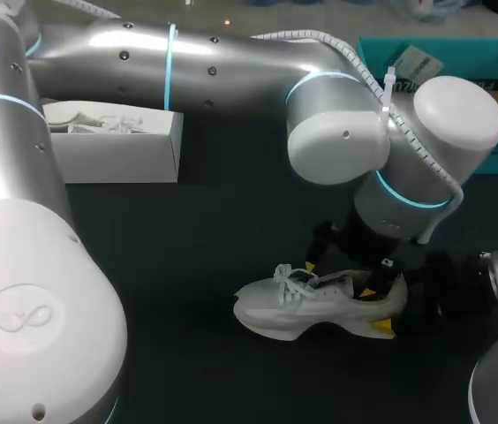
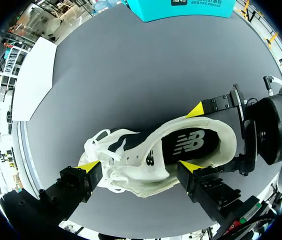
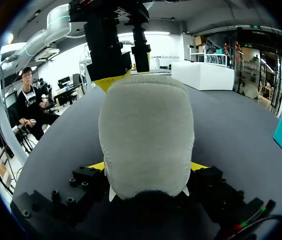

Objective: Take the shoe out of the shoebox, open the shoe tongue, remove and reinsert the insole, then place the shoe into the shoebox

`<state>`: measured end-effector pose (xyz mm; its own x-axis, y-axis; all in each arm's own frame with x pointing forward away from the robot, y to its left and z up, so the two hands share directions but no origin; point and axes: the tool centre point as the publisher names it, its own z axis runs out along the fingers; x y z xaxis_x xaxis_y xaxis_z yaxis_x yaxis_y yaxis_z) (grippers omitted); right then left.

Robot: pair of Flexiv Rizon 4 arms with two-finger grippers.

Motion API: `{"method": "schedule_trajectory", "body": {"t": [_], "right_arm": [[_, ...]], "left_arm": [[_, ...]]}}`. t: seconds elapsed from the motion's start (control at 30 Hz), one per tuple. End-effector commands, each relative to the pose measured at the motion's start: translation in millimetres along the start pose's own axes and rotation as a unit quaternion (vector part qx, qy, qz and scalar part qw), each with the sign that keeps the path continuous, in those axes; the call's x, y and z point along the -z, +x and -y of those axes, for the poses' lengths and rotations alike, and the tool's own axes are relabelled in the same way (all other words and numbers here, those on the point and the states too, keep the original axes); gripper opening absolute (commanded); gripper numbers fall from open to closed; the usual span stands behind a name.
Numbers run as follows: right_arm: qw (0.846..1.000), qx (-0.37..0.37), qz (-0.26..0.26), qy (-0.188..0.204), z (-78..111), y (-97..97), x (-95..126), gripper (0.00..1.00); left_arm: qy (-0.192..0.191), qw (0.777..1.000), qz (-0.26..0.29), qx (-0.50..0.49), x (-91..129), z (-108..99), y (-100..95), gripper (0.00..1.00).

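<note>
A white sneaker (image 1: pixel 320 305) stands upright on the dark table, its black insole (image 2: pixel 191 142) showing through the opening. My right gripper (image 1: pixel 388 300) comes in from the right and is shut on the shoe's heel (image 3: pixel 146 135), one yellow tip on each side. My left gripper (image 2: pixel 140 167) hangs open over the middle of the shoe. One of its fingertips (image 2: pixel 88 166) is by the laces (image 2: pixel 106 152), the other by the collar. A teal shoebox (image 1: pixel 496 88) stands at the back right.
A white box (image 1: pixel 116 141) with another white shoe in it stands at the back left. The teal shoebox (image 2: pixel 181 7) is ahead of the left gripper, across bare dark table (image 2: pixel 131 75). My left arm (image 1: pixel 231 62) spans the table's back.
</note>
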<state>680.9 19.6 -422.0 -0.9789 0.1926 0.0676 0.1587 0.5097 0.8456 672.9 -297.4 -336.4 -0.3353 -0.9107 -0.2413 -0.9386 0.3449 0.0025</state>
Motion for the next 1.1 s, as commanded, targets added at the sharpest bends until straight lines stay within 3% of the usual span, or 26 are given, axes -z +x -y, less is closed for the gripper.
{"method": "schedule_trajectory", "body": {"t": [0.03, 0.4, 0.7, 0.73, 0.8, 0.93, 0.97, 1.1], "right_arm": [[1.000, 0.000, 0.002, 0.001, -0.2, 0.5, -1, 0.00], [1.000, 0.000, 0.002, 0.001, -0.2, 0.5, -1, 0.00], [1.000, 0.000, 0.002, 0.001, -0.2, 0.5, -1, 0.00], [1.000, 0.000, 0.002, 0.001, -0.2, 0.5, -1, 0.00], [1.000, 0.000, 0.002, 0.001, -0.2, 0.5, -1, 0.00], [1.000, 0.000, 0.002, 0.001, -0.2, 0.5, -1, 0.00], [1.000, 0.000, 0.002, 0.001, -0.2, 0.5, -1, 0.00], [1.000, 0.000, 0.002, 0.001, -0.2, 0.5, -1, 0.00]], "left_arm": [[-0.012, 1.000, 0.009, 0.001, -11, 5, 8.5, 1.00], [-0.036, 0.998, 0.034, 0.041, -15, -9, -17.9, 1.00], [-0.050, 0.993, 0.051, 0.097, -5, -28, -34.2, 0.99], [-0.050, 0.992, 0.047, 0.104, -5, -29, -35.6, 0.90], [-0.055, 0.991, 0.045, 0.116, -6, -29, -37.7, 0.50], [-0.054, 0.990, 0.038, 0.122, -7, -25, -39.4, 0.07], [-0.053, 0.991, 0.036, 0.122, -6, -24, -39.4, 0.00], [-0.047, 0.991, 0.029, 0.124, -4, -20, -40.4, 0.00]]}}
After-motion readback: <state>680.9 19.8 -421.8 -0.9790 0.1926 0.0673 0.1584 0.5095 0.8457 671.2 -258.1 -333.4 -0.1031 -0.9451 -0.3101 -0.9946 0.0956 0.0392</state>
